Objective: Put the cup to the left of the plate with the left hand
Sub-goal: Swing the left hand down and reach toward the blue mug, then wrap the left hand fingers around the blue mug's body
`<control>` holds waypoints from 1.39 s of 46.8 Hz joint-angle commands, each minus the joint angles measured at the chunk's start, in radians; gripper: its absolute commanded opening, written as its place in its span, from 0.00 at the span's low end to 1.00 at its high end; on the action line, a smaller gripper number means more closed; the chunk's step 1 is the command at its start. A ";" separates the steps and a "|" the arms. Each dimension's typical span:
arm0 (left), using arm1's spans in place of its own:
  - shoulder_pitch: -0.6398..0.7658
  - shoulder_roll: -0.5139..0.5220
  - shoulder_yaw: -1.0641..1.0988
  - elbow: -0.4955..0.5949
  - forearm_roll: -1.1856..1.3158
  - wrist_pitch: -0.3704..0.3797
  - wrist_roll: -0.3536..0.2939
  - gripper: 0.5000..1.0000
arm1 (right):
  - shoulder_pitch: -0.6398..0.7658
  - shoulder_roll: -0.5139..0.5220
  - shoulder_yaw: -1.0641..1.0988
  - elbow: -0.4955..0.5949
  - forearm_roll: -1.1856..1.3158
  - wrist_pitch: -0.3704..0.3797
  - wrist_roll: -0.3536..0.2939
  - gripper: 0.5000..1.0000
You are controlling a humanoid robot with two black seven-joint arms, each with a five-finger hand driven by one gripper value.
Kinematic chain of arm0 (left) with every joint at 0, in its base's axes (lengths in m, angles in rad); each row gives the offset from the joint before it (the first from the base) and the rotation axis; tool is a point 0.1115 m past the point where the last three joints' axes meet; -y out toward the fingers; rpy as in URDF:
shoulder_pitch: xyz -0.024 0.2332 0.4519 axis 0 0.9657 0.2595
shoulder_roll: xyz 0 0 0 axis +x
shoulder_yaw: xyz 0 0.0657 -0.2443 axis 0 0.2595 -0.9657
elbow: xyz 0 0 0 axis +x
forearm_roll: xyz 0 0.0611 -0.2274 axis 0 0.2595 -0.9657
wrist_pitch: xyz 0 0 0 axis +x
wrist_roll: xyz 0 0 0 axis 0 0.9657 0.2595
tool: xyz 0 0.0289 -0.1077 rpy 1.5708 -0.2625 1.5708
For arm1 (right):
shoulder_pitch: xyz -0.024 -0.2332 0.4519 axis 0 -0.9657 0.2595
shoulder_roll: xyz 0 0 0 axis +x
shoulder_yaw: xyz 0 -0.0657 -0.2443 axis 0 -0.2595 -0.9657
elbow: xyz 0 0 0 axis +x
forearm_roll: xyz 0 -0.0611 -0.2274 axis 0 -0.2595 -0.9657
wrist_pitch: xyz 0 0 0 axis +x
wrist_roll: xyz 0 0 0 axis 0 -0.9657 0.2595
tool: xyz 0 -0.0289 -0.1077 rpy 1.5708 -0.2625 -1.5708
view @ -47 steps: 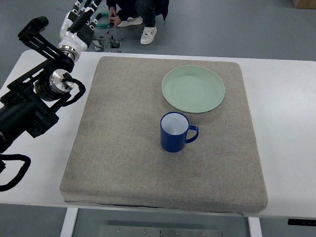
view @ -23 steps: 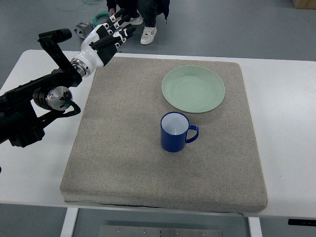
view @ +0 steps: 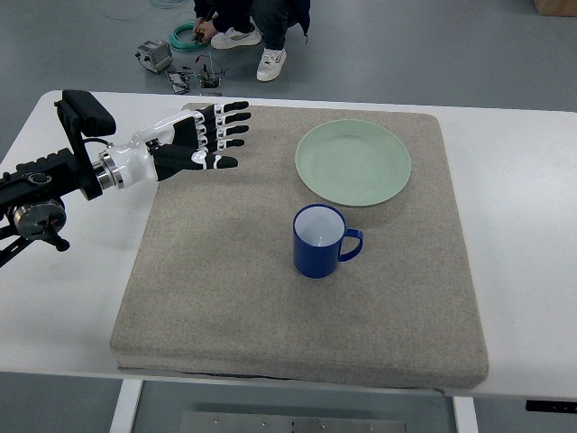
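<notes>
Swinging down and inward since half a second ago, the left hand [view: 200, 140] is now hovering over the far-left part of the grey mat [view: 225, 298] with its fingers spread wide and holding nothing, while the blue cup [view: 317, 241] is standing upright near the mat's middle, just in front of the green plate [view: 352, 162] and well apart from the hand. No brand or writing is showing on the cup, plate or arm. Beyond the white table [view: 523, 234] a person's shoes [view: 251, 50] and some cables [view: 185, 36] are lying partly cut off by the top edge, perhaps with small tools beside them, though that patch is too small to read.
</notes>
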 commanded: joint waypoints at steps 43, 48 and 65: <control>0.099 -0.059 0.011 -0.078 0.244 -0.045 -0.093 0.99 | 0.000 0.000 0.000 0.000 0.000 0.000 0.000 0.87; 0.096 -0.073 0.013 -0.078 0.245 -0.040 -0.091 0.99 | 0.000 0.000 0.000 0.000 0.000 0.000 0.000 0.87; 0.096 -0.108 0.013 -0.074 0.331 -0.039 -0.087 0.99 | 0.000 0.000 0.000 0.000 0.000 0.000 0.000 0.87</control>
